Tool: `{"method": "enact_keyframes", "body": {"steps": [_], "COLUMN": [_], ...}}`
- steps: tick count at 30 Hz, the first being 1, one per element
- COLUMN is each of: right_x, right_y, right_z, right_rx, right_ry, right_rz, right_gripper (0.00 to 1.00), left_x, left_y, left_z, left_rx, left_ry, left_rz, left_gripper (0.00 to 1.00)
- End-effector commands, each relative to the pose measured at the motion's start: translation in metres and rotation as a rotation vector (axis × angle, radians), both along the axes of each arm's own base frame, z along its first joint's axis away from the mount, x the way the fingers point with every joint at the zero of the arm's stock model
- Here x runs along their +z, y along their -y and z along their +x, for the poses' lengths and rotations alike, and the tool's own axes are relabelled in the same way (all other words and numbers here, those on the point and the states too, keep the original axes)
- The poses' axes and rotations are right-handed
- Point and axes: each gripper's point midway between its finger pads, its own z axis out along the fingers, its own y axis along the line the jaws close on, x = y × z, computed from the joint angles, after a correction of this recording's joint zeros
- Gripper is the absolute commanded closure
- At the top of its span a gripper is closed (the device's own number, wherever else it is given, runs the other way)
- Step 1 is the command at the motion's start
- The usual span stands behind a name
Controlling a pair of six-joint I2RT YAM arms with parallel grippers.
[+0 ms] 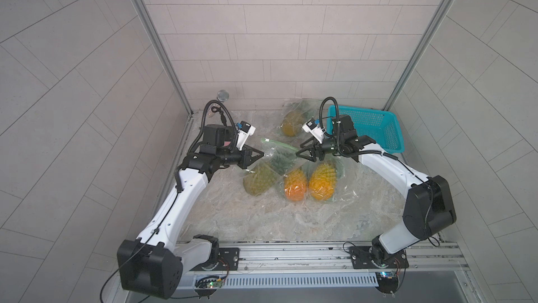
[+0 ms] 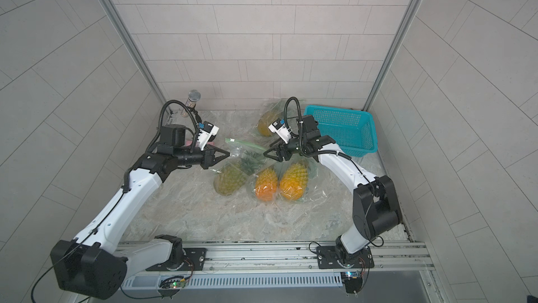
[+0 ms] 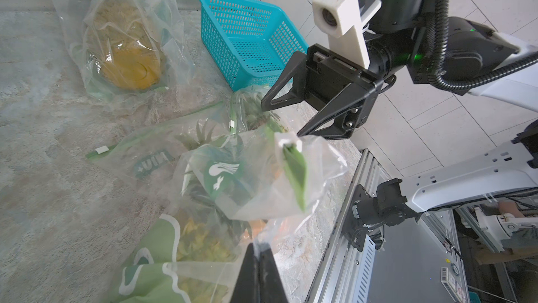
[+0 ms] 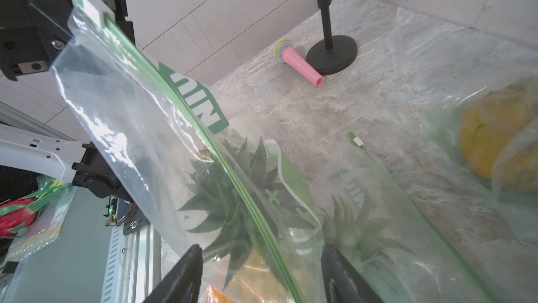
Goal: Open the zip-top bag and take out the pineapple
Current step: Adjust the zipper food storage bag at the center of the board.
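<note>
1. The left end effector (image 1: 261, 154) is closed. In the left wrist view its black fingertips (image 3: 246, 275) pinch a fold of film at an upper corner of the clear zip-top bag (image 1: 269, 156), which has green print.
2. The right end effector (image 1: 298, 150) faces it from the bag's other side with its jaws apart. In the right wrist view its two fingers straddle the bag's green zip strip (image 4: 221, 156), which passes between them with no visible grip on it.
3. A white slider (image 4: 97, 10) sits on the raised part of that strip.
4. The greenish-yellow pineapple (image 1: 259, 179) lies inside this bag on the marbled stone counter (image 1: 233, 223). In both top views its body is just below the left end effector's tip on the robot's side. Its leafy crown points up toward the gap between the two end effectors.
5. Two orange bagged pineapples (image 1: 295, 186) lie touching it on the right arm's side, under the right end effector.
6. Another bagged pineapple (image 1: 291, 125) lies farther back, beside a teal plastic mesh basket (image 1: 378, 130).
</note>
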Motion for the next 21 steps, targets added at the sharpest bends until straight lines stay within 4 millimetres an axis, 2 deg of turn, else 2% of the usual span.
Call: {"method": "enact_keyframes", "body": {"steps": [1, 10, 12, 16, 21], "right_x": [0.003, -0.005, -0.004, 0.003, 0.028], "right_y": [-0.006, -0.009, -0.010, -0.010, -0.008], "right_z": [-0.005, 0.007, 0.008, 0.009, 0.001], "right_rx": [0.072, 0.072, 0.074, 0.067, 0.038], "right_ry": [0.020, 0.009, 0.007, 0.007, 0.077], "right_rz": [0.016, 0.006, 0.009, 0.004, -0.031], "right_gripper": [0.35, 0.43, 0.56, 0.98, 1.00], "left_x": [0.033, 0.035, 0.035, 0.036, 0.039], "left_y": [0.008, 0.011, 0.011, 0.010, 0.003], "left_z": [-0.011, -0.016, -0.017, -0.016, -0.015], "left_rx": [-0.084, -0.111, -0.112, -0.101, -0.036], "left_ry": [0.139, 0.141, 0.139, 0.143, 0.154], "left_rz": [-0.063, -0.085, -0.086, -0.086, -0.066], "left_gripper": [1.00, 1.00, 1.00, 1.00, 1.00]}}
